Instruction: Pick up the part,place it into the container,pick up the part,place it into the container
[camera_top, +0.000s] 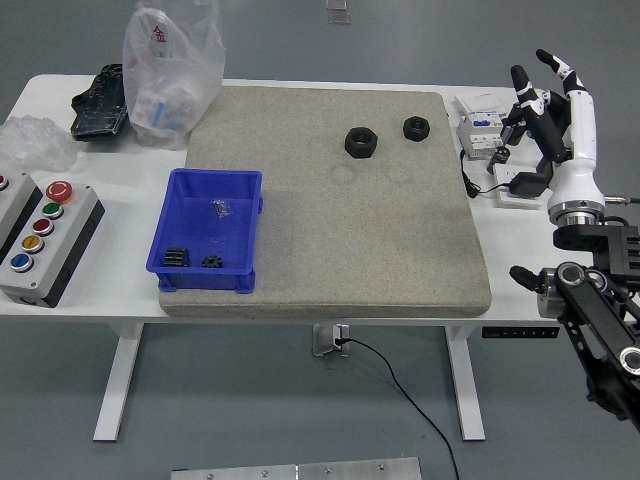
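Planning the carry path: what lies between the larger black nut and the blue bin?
Head view: only bare grey mat between the larger nut and blue bin.

We see a white table (300, 305) covered in its middle by a beige felt mat (380, 250). Two black hexagonal nuts sit near the mat's far edge: the larger nut (360, 142) and, just to its right, the smaller nut (415, 127). A blue plastic bin (172, 240) rests on the mat's left edge, holding a few small dark parts (193, 259). The white right hand (556, 105) hangs over the table's right end, fingers spread and holding nothing, above a white electrical module (480, 130). At the left we see a grey button box (40, 235) and a clear plastic bag (170, 65).
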